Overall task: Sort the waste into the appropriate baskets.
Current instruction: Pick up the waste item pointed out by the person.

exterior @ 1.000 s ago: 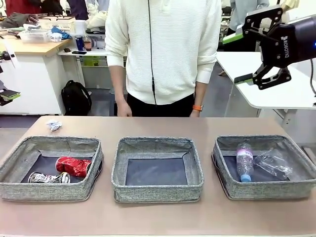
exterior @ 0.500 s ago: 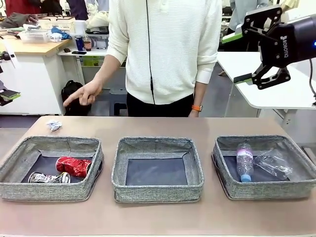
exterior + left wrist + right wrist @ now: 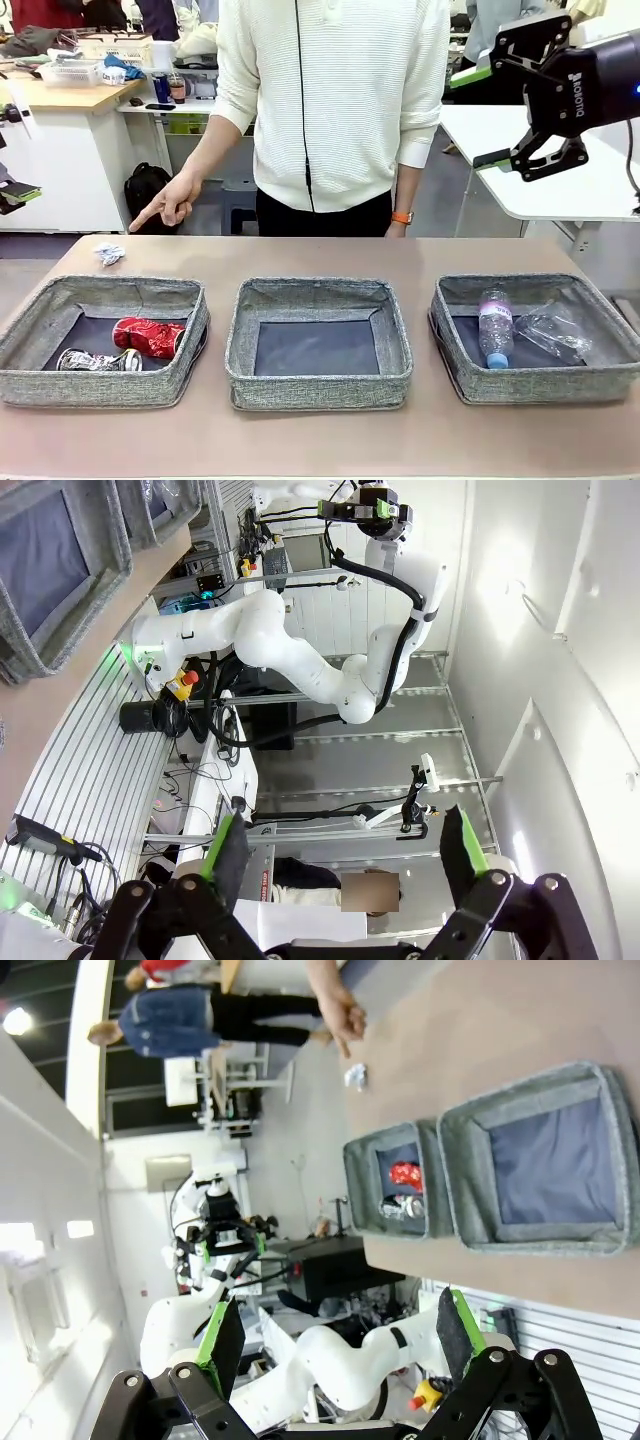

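Note:
Three grey woven baskets stand in a row. The left basket (image 3: 100,388) holds a red can (image 3: 148,336) and a silver can (image 3: 98,360). Nothing lies in the middle basket (image 3: 318,392). In the right basket (image 3: 540,385) are a clear blue-capped bottle (image 3: 495,328) and clear plastic film (image 3: 553,332). A small white paper wad (image 3: 109,253) lies on the table behind the left basket. The person's hand (image 3: 165,208) points a finger down toward it. My right gripper (image 3: 480,118) hangs open, high at the right, holding nothing. My left gripper (image 3: 345,855) is open and aimed away from the table.
The person stands at the far edge behind the middle basket. A white side table (image 3: 560,170) stands behind my right gripper. The right wrist view shows the wad (image 3: 356,1077), the left basket (image 3: 385,1175) and the middle basket (image 3: 540,1160) from above. Bare tabletop (image 3: 320,255) runs behind the baskets.
The person's arm came up from their side and the hand now points down toward the paper wad, a little lower than half a second ago. Both arms stayed still.

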{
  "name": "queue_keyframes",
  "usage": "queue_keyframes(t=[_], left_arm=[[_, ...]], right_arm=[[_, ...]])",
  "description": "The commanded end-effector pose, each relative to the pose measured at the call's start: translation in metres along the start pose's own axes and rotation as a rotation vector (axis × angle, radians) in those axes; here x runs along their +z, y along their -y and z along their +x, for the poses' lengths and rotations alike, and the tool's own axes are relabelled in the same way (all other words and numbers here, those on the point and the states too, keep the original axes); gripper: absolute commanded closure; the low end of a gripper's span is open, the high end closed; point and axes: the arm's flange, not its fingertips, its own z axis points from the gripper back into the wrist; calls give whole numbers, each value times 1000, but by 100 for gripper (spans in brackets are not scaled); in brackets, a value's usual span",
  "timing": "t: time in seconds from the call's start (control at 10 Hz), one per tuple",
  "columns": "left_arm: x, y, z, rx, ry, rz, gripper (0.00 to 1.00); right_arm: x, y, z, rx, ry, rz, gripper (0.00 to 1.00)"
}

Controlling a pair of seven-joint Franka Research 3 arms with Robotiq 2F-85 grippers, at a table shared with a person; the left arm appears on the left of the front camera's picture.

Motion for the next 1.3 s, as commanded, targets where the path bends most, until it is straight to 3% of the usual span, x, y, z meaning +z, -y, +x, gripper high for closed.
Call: queue_keyframes(t=[0.0, 0.1, 0.2, 0.4, 0.5, 0.7, 0.8, 0.9, 1.1, 1.2], left_arm=[[16, 10, 26, -40, 150, 250, 0], [32, 10, 53, 89, 195, 570, 0], [52, 10, 73, 169, 417, 1045, 0], [78, 1, 101, 291, 366, 1367, 0], [81, -8, 113, 274, 355, 1508, 0], [78, -13, 127, 263, 395, 1639, 0], [77, -5, 127, 230, 464, 1659, 0], [99, -3, 135, 26, 294, 1246, 0], [99, -3, 135, 26, 294, 1246, 0], [93, -3, 139, 38, 339, 1360, 0]], right_arm=[[-2, -2, 2, 13, -3, 21, 0], [-2, -2, 2, 13, -3, 21, 0], [-2, -2, 2, 13, -3, 21, 0], [-2, -2, 2, 13, -3, 21, 0], [-2, -2, 2, 13, -3, 21, 0], [-2, -2, 2, 13, -3, 21, 0], [-2, -2, 2, 13, -3, 21, 0], [-2, -2, 2, 13, -3, 21, 0], [-2, -2, 2, 13, -3, 21, 0], [-2, -2, 2, 13, -3, 21, 0]])
